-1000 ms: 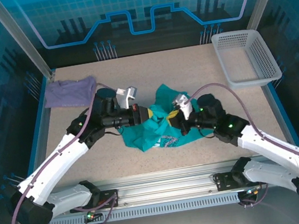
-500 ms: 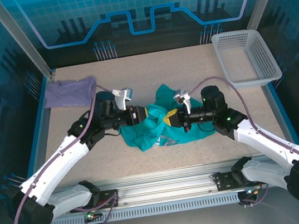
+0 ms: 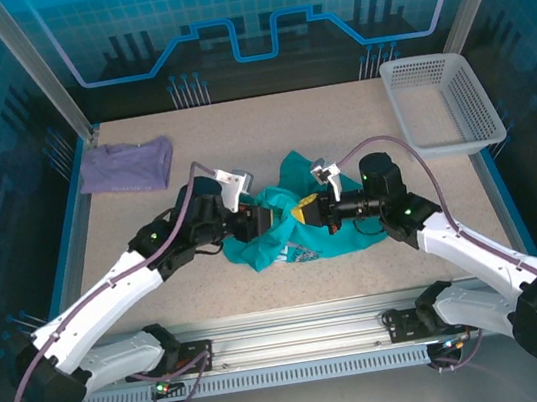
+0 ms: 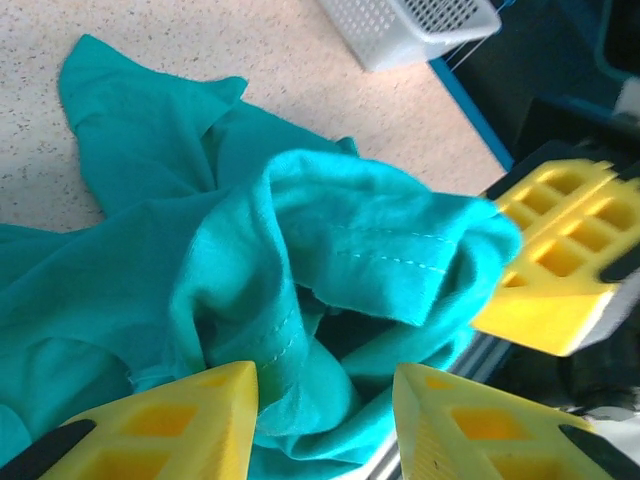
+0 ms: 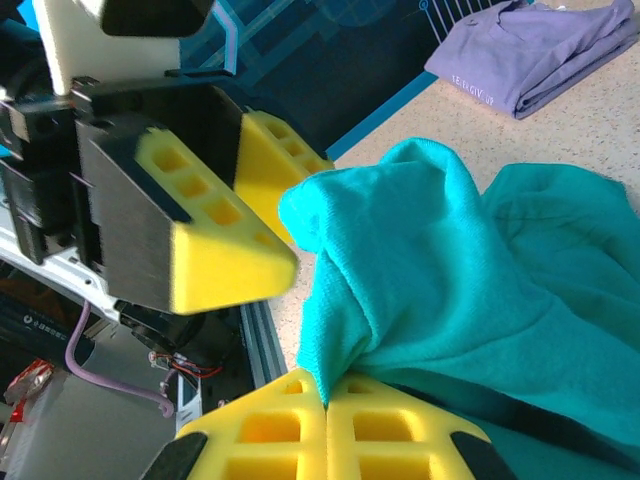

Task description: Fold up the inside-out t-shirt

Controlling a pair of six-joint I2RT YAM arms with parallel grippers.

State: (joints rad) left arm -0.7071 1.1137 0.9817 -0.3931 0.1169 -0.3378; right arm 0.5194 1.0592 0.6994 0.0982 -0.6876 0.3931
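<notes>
The teal inside-out t-shirt point(image 3: 297, 174) lies bunched in the middle of the table, its white print point(image 3: 302, 253) toward the near edge. My right gripper point(image 3: 301, 214) is shut on a raised fold of the shirt point(image 5: 420, 260), and its yellow fingertips point(image 5: 300, 425) meet on the cloth. My left gripper point(image 3: 270, 221) faces it from the left, almost tip to tip. In the left wrist view the left gripper point(image 4: 325, 405) stands open with a hemmed fold of the t-shirt point(image 4: 330, 250) between its fingers point(image 4: 190, 420), unclamped.
A folded lavender shirt point(image 3: 127, 166) lies at the back left, also visible in the right wrist view point(image 5: 540, 50). A white mesh basket point(image 3: 440, 99) stands at the back right. Bare speckled table surrounds the shirt.
My left gripper was shut a second ago and has opened, sliding right and lower into the shirt. My right gripper swung up to face left and keeps its grip on the fold.
</notes>
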